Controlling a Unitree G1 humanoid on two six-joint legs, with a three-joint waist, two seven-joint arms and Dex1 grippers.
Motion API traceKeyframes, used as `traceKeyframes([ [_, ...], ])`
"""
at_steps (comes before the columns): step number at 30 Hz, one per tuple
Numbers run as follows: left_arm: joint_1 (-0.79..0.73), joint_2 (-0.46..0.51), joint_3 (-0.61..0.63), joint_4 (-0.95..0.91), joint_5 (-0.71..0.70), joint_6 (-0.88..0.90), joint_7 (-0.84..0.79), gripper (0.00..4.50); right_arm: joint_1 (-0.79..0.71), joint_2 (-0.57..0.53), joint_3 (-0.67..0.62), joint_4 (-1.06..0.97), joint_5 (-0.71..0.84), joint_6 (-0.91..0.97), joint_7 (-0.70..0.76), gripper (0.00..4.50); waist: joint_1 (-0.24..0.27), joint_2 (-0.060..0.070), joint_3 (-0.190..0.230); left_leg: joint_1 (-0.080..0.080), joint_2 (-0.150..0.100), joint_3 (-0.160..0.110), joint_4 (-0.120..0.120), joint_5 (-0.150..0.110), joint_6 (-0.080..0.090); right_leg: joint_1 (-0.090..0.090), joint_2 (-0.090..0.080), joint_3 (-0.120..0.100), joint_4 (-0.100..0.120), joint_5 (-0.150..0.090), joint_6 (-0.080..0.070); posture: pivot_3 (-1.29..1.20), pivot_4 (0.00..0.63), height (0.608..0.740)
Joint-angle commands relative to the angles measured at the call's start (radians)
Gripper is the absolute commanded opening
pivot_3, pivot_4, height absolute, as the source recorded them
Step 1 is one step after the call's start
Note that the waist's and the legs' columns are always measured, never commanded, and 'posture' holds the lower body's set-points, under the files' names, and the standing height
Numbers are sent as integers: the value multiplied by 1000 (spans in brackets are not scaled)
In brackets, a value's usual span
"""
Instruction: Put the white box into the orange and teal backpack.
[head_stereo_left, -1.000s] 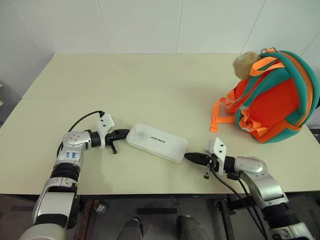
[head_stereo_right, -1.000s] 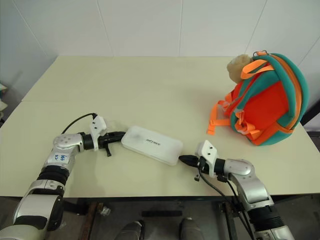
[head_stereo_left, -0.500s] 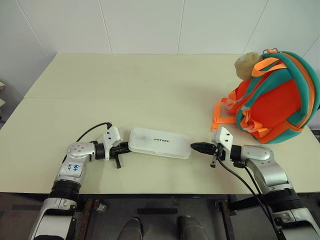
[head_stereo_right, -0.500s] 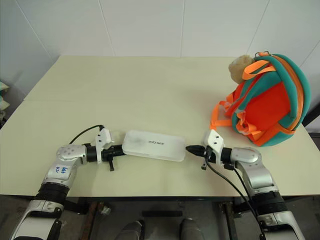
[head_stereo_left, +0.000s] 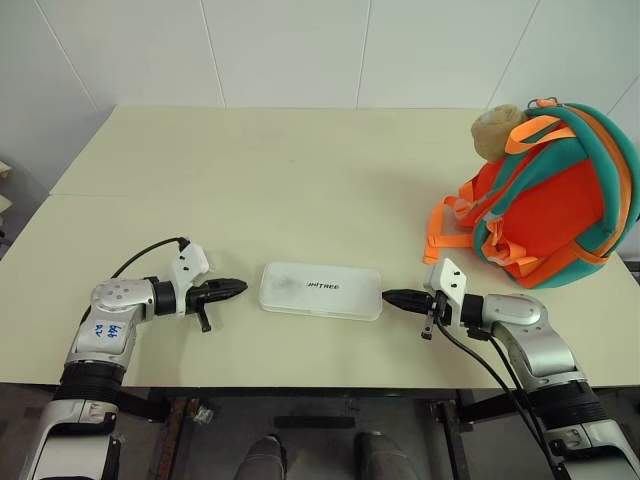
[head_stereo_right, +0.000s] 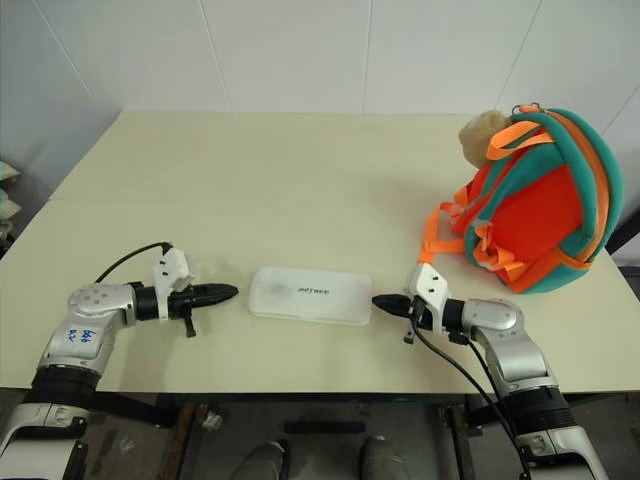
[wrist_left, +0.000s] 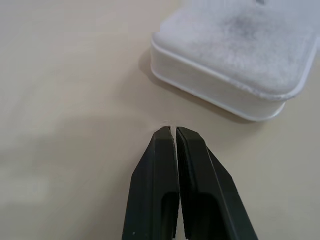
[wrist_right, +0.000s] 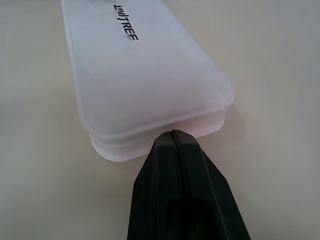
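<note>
Closed jaws just short of white box (wrist_left: 240, 55)

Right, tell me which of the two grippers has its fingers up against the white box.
The right gripper: its shut fingers sit at the white box's short end. The left gripper, also shut, has a strip of bare table between it and the box.

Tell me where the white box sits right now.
In the head views the white box lies flat near the table's front edge, between the two shut claws: left claw apart from it, right claw at its end.

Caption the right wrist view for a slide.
Shut right gripper at the end of the white box lying flat on the table.
</note>
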Motion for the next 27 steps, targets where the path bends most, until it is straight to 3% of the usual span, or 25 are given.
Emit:
traceKeyframes([
  [1, -32, -44, -6, -9, -24, 1, 13, 180, 13, 8, -13, -45, 12, -9, -11, 0, -1, 0, 0, 0, 0, 0, 0, 0, 0, 0, 0, 0, 0, 0, 0, 0, 150, 740],
  [6, -41, -83, -23, -11, -21, 15, 22, 180, 28, 15, -14, -71, 13, 3, -21, 0, -6, 0, 0, 1, 0, 0, 0, 0, 0, 0, 0, 0, 0, 0, 0, 0, 150, 740],
  [27, 45, -43, -8, -143, -51, 119, 55, 180, 31, 23, -17, -85, 18, 8, -43, 0, -3, 0, 0, 1, 0, 0, 0, 0, 0, 1, 0, 0, 0, 0, 0, 0, 150, 740],
])
